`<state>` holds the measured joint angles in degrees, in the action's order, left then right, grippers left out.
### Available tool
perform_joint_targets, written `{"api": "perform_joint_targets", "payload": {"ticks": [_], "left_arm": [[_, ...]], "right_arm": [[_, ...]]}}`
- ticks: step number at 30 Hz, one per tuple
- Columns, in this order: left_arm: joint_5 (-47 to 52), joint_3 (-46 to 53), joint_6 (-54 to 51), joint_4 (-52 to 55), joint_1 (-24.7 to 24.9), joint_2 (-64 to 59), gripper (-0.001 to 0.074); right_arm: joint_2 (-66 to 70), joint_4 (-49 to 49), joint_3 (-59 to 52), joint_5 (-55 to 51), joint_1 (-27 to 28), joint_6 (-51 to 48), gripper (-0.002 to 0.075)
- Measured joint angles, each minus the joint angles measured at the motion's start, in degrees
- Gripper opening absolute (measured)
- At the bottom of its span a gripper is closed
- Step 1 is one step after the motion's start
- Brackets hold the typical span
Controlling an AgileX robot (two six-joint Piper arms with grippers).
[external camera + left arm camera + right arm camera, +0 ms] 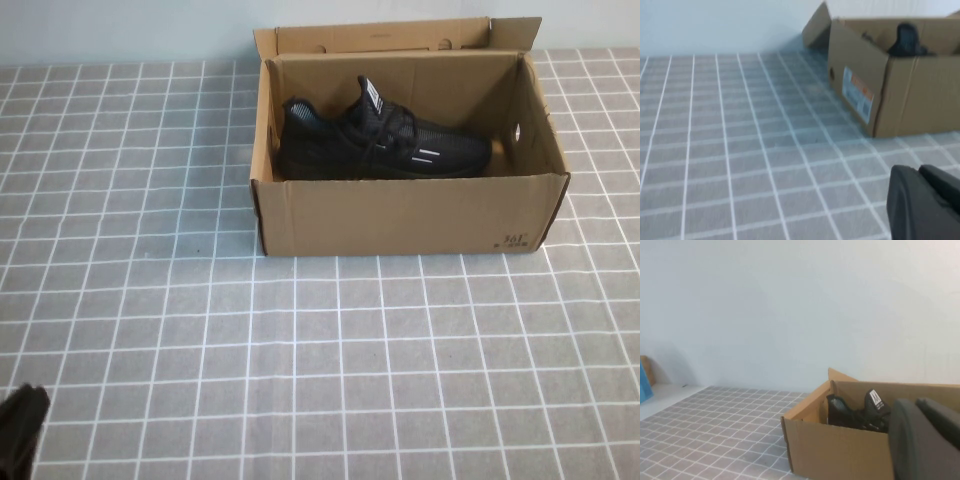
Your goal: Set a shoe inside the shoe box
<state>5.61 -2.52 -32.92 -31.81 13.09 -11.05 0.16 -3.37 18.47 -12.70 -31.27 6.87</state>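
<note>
The black knit shoe (385,140) lies on its sole inside the brown cardboard shoe box (400,215) at the back middle of the table, toe to the right, white-marked tongue up. It also shows in the right wrist view (860,415) inside the box (835,450). In the left wrist view only its top (907,40) rises over the box wall (910,95). My left gripper (920,170) is shut and empty, low at the front left corner (20,430), far from the box. My right gripper (916,402) is shut and empty, raised off to the side of the box and out of the high view.
A grey checked cloth (300,350) covers the table. The box's back flap (380,35) stands open against a pale wall. An orange and blue label (857,92) is on the box's left end. A blue object (644,382) sits past the cloth's left edge.
</note>
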Motion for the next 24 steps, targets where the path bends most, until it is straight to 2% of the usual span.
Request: {"api": "perform_joint_targets", "payload": {"ticks": [5,24], "left_arm": [[-1.9,3.9,0.0,0.0,0.0,0.0,-0.0001],[3.0,4.0,0.0,-0.6,0.0,0.0,-0.0001]], "right_arm": [[0.0,-0.3,-3.5,1.4,0.0,0.0,-0.0016],[0.1,-0.3,-15.9,0.6,0.0,0.0,-0.0016]]}}
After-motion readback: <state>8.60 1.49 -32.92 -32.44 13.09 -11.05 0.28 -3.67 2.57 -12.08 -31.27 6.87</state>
